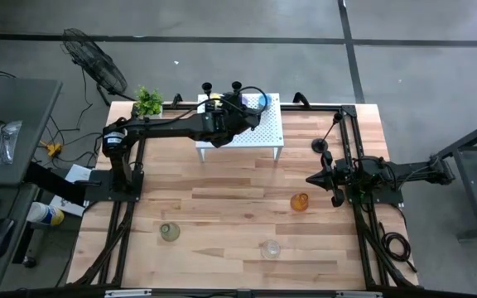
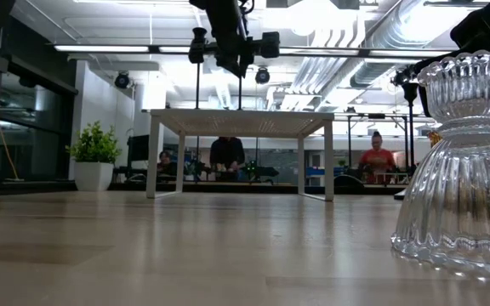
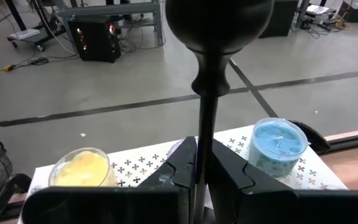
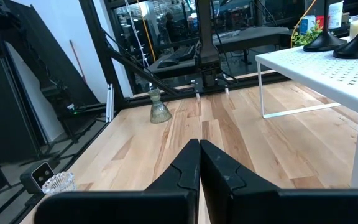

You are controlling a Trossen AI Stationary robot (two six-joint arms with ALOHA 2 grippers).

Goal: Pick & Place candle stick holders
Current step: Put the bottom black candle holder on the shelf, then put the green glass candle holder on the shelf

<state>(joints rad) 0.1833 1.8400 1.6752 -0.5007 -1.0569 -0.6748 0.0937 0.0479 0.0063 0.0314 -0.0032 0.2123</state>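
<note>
The left tool is up over the small white shelf at the back of the counter. Its two fingers are pinched tight on the thin stem of a black candlestick, which stands straight up between them. The round knob of that candlestick is just above the fingers in the left wrist view.

On the white shelf, a yellow cup sits on one side of the held candlestick and a blue cup sits on the other side. One more black candlestick stands on the shelf. A small green plant is near the shelf, at the back corner of the counter.

The right tool waits at the right side of the counter. Its fingers are pressed shut and hold nothing.

On the bare wood, an amber cup sits just beside the right tool. A pale green cup is toward the front on the left side. A clear cup is near the front, well apart from the green one. In the low view the clear cup has ribbed glass sides.

People sit in the room far behind the counter.
</note>
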